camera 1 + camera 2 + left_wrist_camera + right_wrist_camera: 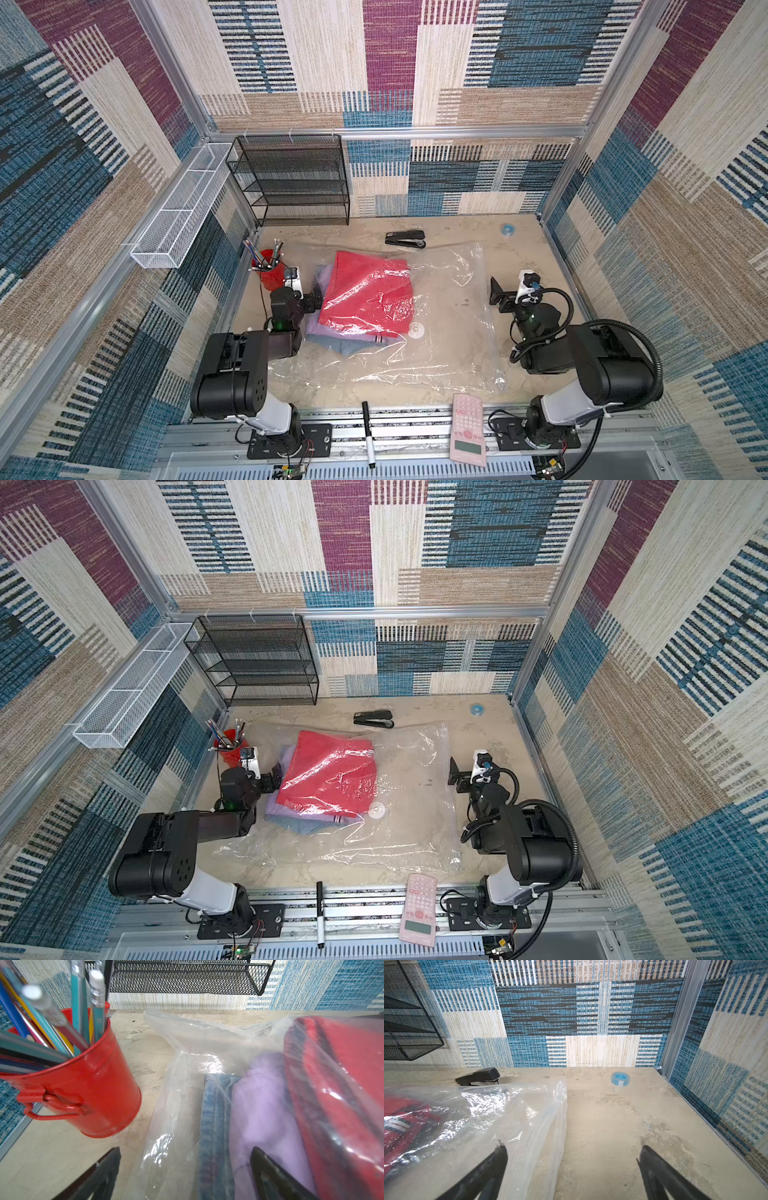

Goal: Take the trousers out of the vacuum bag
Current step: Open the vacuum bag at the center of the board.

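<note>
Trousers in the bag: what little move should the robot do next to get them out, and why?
Probably close the left gripper on the folded edges of the trousers. Its jaws stand open with the denim edge between them and one finger against the lilac, at that end of the vacuum bag. Whether plastic lies between is unclear.

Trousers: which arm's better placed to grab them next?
Left, probably. The left gripper is open close beside the trousers at one end of the vacuum bag; the right gripper, also open, sits at the opposite edge, clear of the cloth. Which end opens, I cannot tell.
</note>
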